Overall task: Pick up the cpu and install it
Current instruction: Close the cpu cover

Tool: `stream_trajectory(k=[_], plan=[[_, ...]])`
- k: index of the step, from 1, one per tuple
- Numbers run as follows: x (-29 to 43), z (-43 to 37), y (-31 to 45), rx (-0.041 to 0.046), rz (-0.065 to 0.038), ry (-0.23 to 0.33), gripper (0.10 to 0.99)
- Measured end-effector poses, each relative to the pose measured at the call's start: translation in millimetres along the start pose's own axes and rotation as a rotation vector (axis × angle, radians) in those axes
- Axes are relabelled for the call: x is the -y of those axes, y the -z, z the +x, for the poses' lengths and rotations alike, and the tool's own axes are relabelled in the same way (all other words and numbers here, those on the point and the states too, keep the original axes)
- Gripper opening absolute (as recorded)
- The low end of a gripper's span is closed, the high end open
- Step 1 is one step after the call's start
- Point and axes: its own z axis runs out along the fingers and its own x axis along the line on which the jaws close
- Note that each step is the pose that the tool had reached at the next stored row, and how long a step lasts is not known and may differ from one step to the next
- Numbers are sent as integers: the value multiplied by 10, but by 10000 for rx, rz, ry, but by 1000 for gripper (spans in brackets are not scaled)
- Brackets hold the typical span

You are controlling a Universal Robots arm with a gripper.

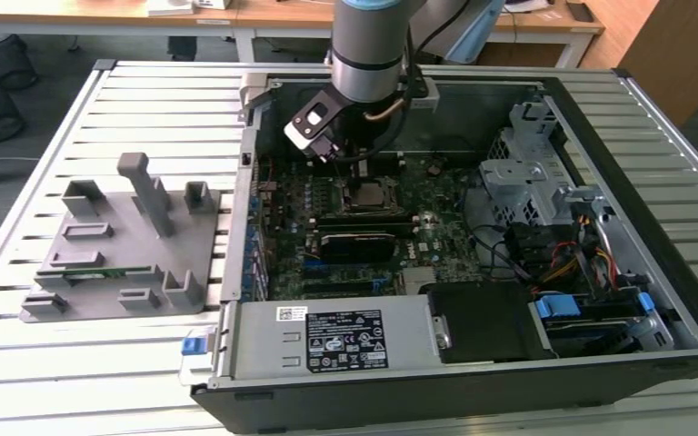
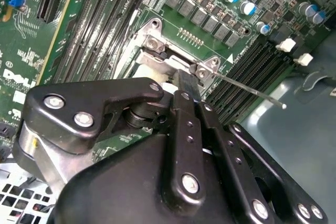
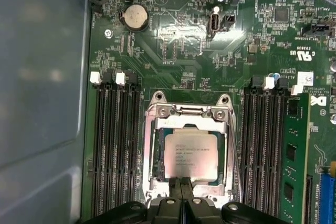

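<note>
Slatted table (image 1: 34, 363) carries open computer case (image 1: 640, 136). Arm (image 1: 371, 45) comes down near vertical into case from far side, wrist over motherboard (image 3: 184, 61). Gripper (image 3: 181, 182) points straight down at socket (image 3: 152, 129); fingers pressed together, no gap between them, tips at one edge of cpu (image 3: 190, 153); cannot tell if touching. Cpu lies flat and square inside socket's metal frame, silvery top up with print on it, between two banks of memory slots. Grey fixture (image 1: 119, 245) sits on table well apart.
</note>
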Motion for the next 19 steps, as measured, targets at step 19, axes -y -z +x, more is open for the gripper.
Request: stream_trajectory(k=[19], plan=[[30, -4, -93, 0, 0, 1, 106]])
